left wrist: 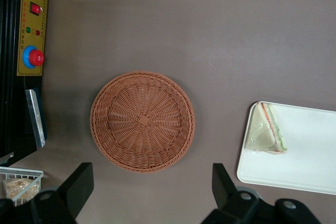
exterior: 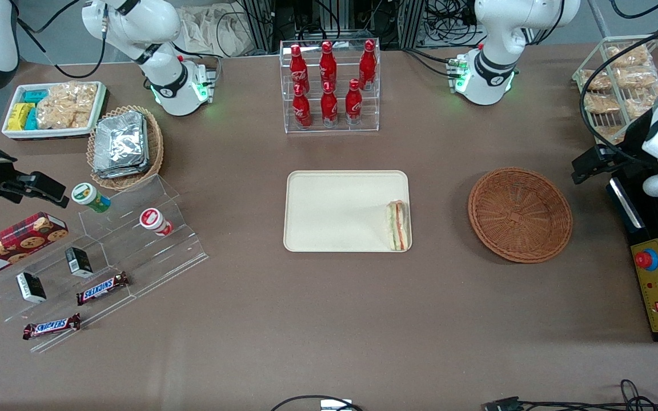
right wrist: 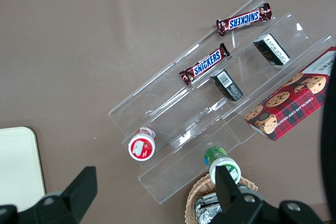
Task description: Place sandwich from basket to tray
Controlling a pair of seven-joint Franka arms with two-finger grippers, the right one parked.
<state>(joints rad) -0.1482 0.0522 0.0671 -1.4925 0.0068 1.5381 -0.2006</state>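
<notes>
Since the sandwich (left wrist: 269,132) already lies on the tray (left wrist: 304,150), hard against its rim and well clear of the jaws (left wrist: 152,187), which stand wide apart and empty above the bare basket (left wrist: 142,121), any careless sweep could nudge it onto the surface.

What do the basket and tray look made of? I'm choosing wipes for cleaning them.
The basket looks like tightly woven reddish-brown wicker, matte, with strands radiating from its centre. The tray, holding the sandwich, seems smooth cream plastic with moulded rounded corners. The gripper hangs open above the basket.
</notes>
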